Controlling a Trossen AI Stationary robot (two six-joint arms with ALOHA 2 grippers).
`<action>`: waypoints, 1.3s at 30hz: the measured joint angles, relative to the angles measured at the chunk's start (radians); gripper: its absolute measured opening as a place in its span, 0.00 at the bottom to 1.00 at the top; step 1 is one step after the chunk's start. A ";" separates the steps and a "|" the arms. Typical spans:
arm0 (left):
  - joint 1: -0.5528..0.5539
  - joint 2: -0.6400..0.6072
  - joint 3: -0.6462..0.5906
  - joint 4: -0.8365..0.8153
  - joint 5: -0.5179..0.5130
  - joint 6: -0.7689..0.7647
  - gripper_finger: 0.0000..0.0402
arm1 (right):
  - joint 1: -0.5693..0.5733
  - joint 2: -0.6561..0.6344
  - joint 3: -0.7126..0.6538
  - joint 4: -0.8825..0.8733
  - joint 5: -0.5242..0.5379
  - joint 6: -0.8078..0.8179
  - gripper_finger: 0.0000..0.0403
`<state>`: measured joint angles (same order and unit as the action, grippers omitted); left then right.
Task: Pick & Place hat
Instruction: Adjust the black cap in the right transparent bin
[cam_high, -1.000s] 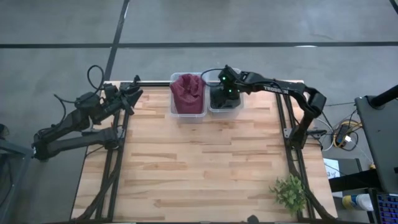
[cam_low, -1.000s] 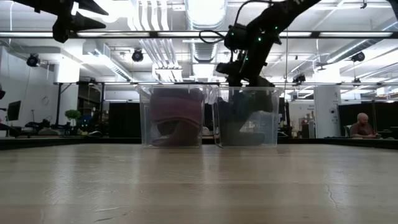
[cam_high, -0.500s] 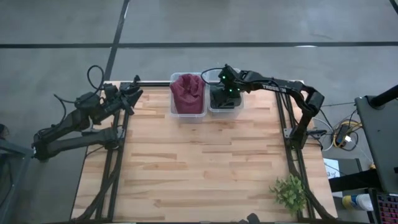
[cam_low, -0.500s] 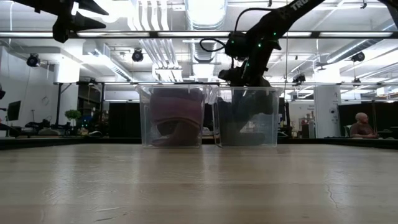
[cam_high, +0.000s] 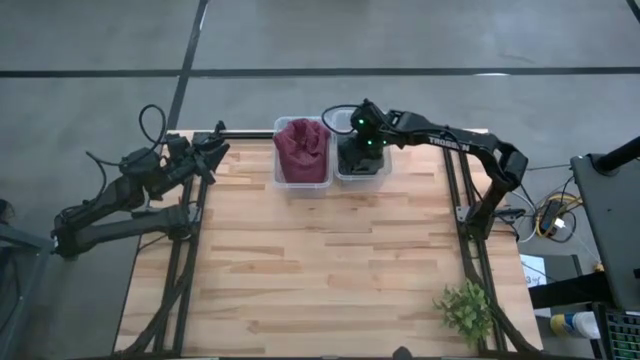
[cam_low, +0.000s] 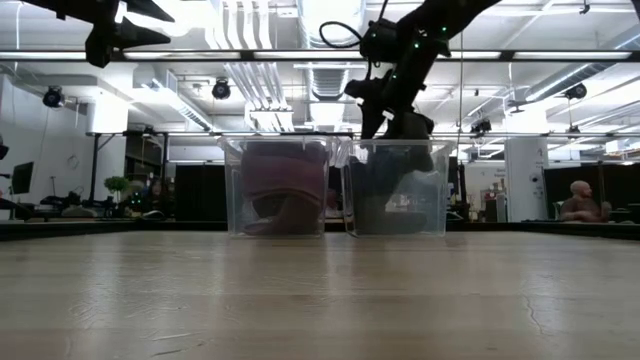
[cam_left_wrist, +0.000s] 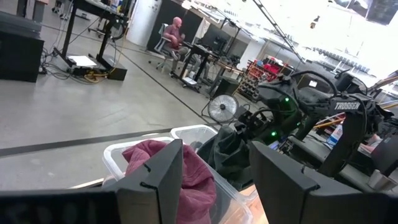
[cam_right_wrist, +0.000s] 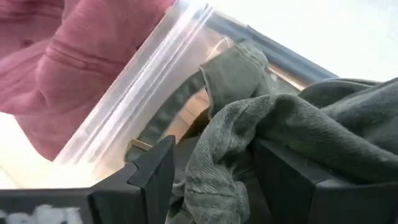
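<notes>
Two clear plastic bins are set side by side at the far edge of the desk, touching or nearly so. The left bin is filled with a bundled dark red hat. The right bin holds a grey-green hat, part of which is lifted above the rim. The right gripper is held over the right bin, and a fold of the grey-green hat is pinched between its fingers, as seen in the right wrist view. The left gripper is held in the air over the far left corner of the desk, its fingers spread with nothing between them.
</notes>
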<state>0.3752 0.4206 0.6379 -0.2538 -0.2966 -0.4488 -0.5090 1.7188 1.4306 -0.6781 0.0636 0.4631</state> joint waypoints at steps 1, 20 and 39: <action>0.000 0.000 0.000 0.000 0.000 0.000 0.44 | 0.003 0.000 -0.001 -0.001 0.002 -0.001 0.50; 0.000 0.000 0.000 0.000 0.000 0.003 0.44 | 0.086 -0.066 0.197 -0.472 0.097 -0.021 0.50; 0.000 0.001 0.000 0.000 0.000 0.002 0.44 | 0.094 0.089 0.165 -0.378 0.118 -0.026 0.50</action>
<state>0.3752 0.4213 0.6376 -0.2540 -0.2966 -0.4465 -0.4148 1.8075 1.5951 -1.0561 0.1818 0.4367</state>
